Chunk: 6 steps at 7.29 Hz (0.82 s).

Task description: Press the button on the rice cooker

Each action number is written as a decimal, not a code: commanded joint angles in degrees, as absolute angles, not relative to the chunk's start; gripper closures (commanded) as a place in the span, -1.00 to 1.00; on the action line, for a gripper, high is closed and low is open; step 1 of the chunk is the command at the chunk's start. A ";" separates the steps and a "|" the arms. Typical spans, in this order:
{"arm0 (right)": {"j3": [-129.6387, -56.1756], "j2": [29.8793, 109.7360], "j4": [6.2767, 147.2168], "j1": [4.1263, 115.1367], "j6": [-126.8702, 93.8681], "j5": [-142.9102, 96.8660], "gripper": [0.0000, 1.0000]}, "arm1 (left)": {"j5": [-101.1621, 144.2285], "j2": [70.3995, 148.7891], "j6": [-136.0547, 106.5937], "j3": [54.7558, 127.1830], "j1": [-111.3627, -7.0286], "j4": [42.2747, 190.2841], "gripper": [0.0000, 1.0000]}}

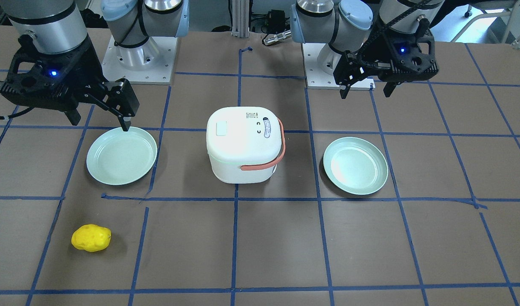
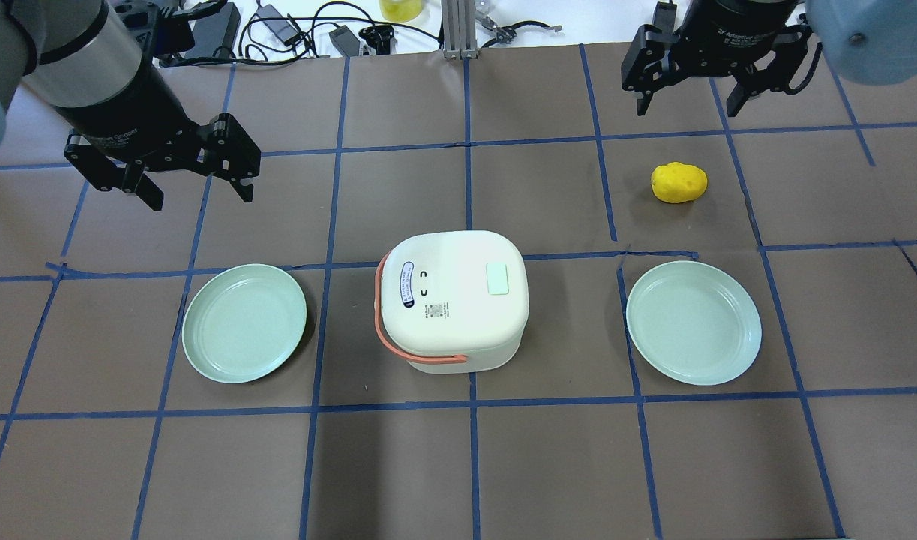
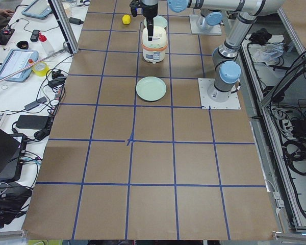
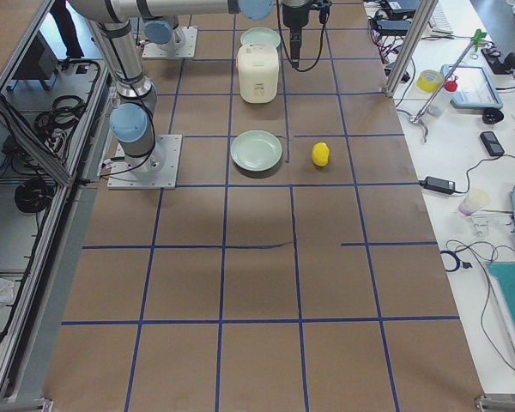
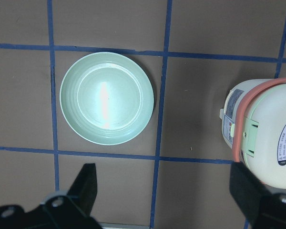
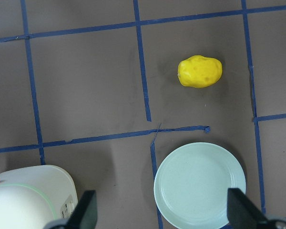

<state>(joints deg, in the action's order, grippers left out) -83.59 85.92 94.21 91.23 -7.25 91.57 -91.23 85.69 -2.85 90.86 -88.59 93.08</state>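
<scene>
The white rice cooker [image 1: 242,144] with an orange handle stands at the table's middle; it also shows in the overhead view [image 2: 452,296]. A pale green square button [image 1: 221,128] sits on its lid, toward my right side [image 2: 498,278]. My left gripper [image 2: 199,191] is open and empty, hovering above the table to the cooker's left and beyond it [image 1: 365,94]. My right gripper [image 2: 687,105] is open and empty, high on the cooker's right side [image 1: 100,124]. The left wrist view shows the cooker's edge [image 5: 267,133]; the right wrist view shows its corner [image 6: 28,195].
A green plate [image 2: 244,322] lies left of the cooker and another green plate [image 2: 694,322] lies right of it. A yellow potato-like object [image 2: 679,182] lies beyond the right plate. Blue tape lines grid the brown table. Both arm bases stand at the robot's edge.
</scene>
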 commanded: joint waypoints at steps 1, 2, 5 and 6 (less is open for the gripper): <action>-83.85 85.87 93.87 92.10 -7.29 90.88 -0.17 | -91.23 85.69 -2.90 90.88 -88.59 93.08 -1.00; -84.72 85.78 93.87 93.85 -7.47 90.88 0.11 | -91.23 85.69 -2.81 90.88 -88.59 93.08 -1.00; -89.11 85.17 95.01 100.17 -16.33 90.97 0.55 | -91.23 85.69 -2.90 90.88 -88.59 93.08 -1.00; -89.90 85.17 95.71 102.46 -18.70 90.97 0.69 | -91.23 85.69 -2.81 90.88 -88.59 93.08 -1.00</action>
